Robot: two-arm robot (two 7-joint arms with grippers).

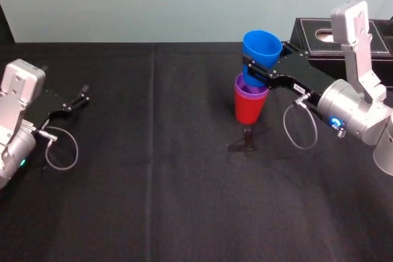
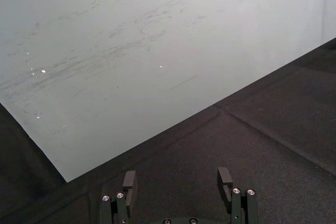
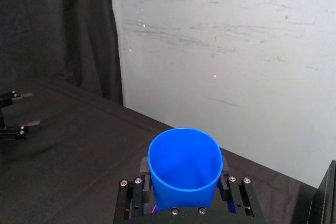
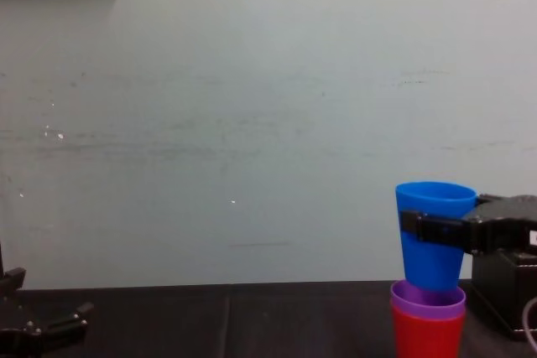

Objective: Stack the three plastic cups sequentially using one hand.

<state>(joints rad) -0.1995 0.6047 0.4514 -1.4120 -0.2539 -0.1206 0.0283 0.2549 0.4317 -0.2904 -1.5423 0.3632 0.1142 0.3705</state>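
While the right gripper [image 1: 255, 69] is clamping the blue cup [image 1: 262, 47] around its middle, the cup is standing mouth up, long axis near vertical, with its base dipping into the purple cup [image 1: 250, 92]. Purple is sitting nested in the red cup [image 1: 249, 110], only its rim band showing, right of centre on the black cloth table [image 1: 153, 200]. All three are smooth, tapered plastic. Left gripper [image 1: 80, 97] is idling at the table's left, fingers apart.
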